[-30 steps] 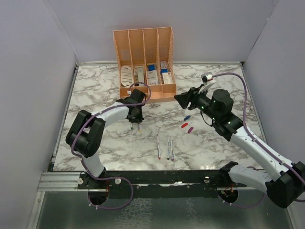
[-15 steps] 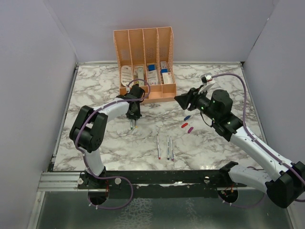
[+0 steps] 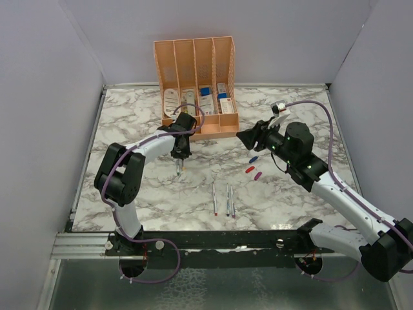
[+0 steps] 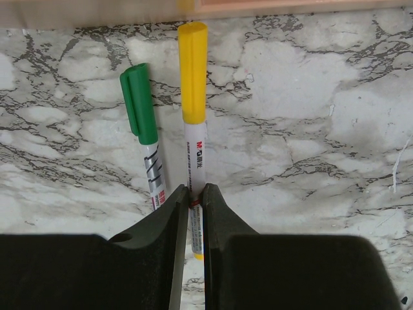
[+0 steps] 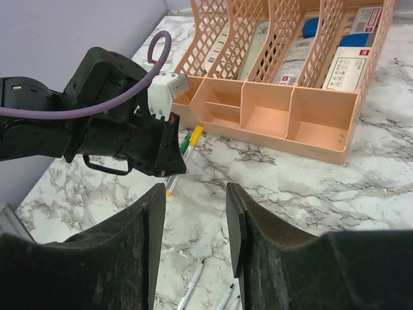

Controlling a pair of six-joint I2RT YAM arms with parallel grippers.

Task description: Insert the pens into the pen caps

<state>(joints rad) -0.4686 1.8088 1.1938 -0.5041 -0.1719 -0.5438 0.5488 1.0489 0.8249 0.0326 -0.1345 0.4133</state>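
Grey-white pens [image 3: 227,199] number five, two capped; three caps [image 3: 250,169] lie loose.

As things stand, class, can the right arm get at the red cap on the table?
Probably yes: the right gripper stands open and empty, and the red cap lies uncovered near it.

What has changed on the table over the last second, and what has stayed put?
The left end effector, shut on the yellow-capped pen, slid slightly to the robot's left and toward the peach organizer, taking the pen with it. The right end effector stayed open and hovering. The three loose pens and three loose caps did not move.
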